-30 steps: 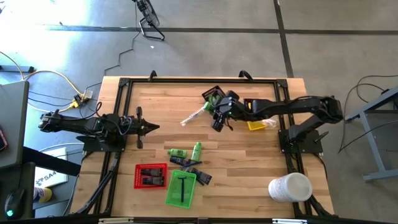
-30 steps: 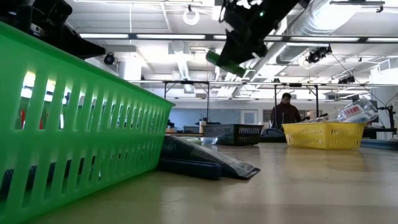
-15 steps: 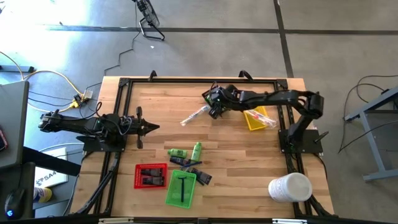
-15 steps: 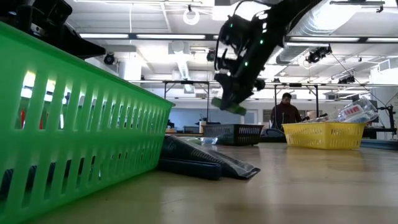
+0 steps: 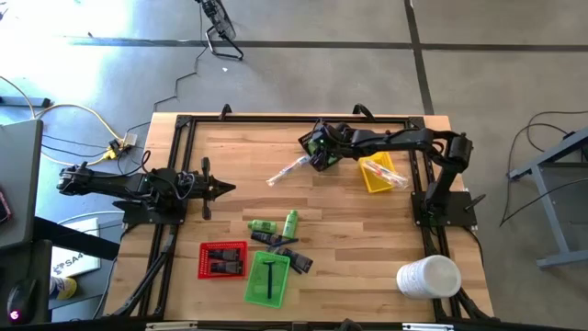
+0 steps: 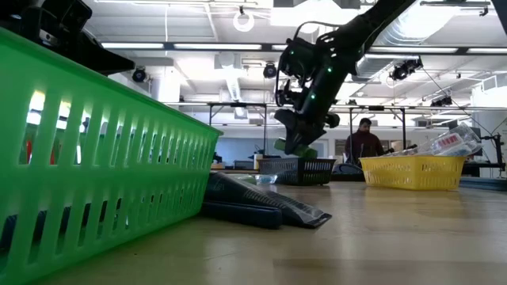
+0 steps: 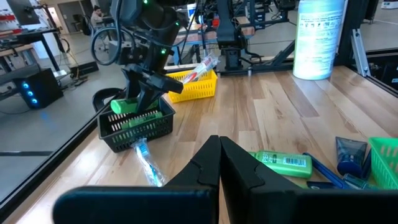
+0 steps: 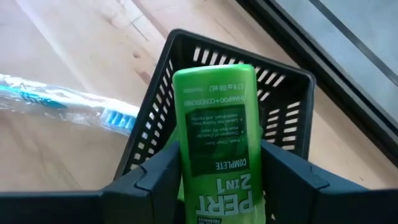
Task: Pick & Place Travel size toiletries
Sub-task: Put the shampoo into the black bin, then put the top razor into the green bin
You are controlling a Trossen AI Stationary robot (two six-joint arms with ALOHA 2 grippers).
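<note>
A: Where's the green bottle (image 8: 216, 137)?
B: Pinched between the fingers of the right end effector (image 5: 320, 150), just above the black tray (image 8: 281, 103) at the desk's (image 5: 239, 175) far edge.

A: Anything near the tray?
B: A clear-wrapped toothbrush (image 5: 288, 170) lies on the desk just beside it, and the yellow tray (image 5: 375, 177) sits close by on its other side.

A: The other arm?
B: The left end effector (image 7: 219, 167) rests at the desk's left side, fingers pressed together, holding nothing.
</note>
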